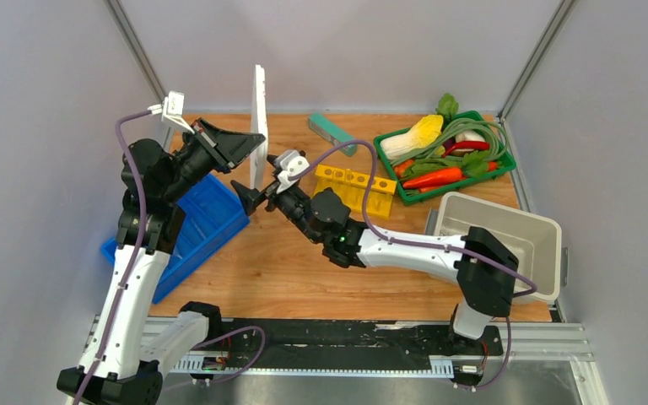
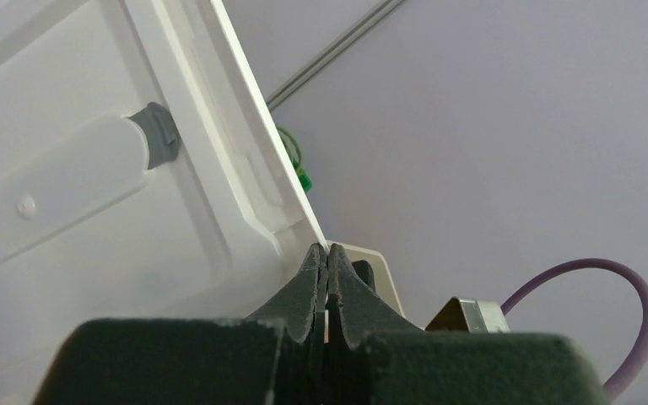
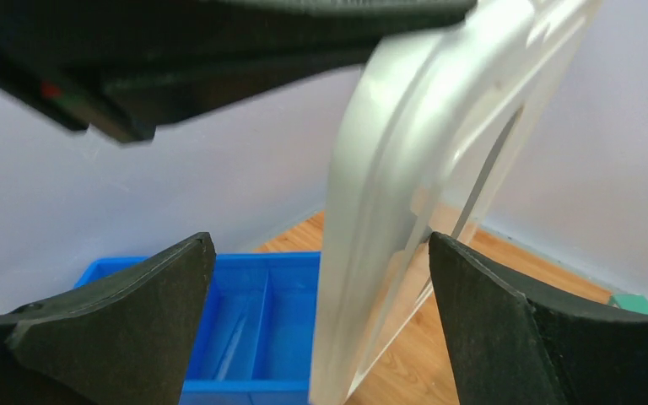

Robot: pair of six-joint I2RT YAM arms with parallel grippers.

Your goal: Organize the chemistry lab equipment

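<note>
K: Right gripper (image 3: 318, 245) sits farther from the lens. Jaws spread wide, one either side of the white lid (image 1: 259, 118) at its lower edge. No contact that I can see.

M: Entered. By size: worktop (image 1: 287, 270); grey bin (image 1: 506, 211) at right, uncovered; blue tray (image 1: 211, 219) at left, contents too blurred to tell. Lid stands on edge between the tray and the yellow rack (image 1: 354, 187).

K: Left gripper (image 2: 327, 261) is pressed together, pinching the lid's rim.

M: Progress, my judgement: early. Rack stands loose mid-worktop, no other equipment shows, all sorting is left.

K: Obstacles: the lid occupies both arms. Green basket (image 1: 386, 164) lies just beside the rack, cannot tell if touching. Teal block (image 1: 331, 131) lies near behind it. Neither belongs.
</note>
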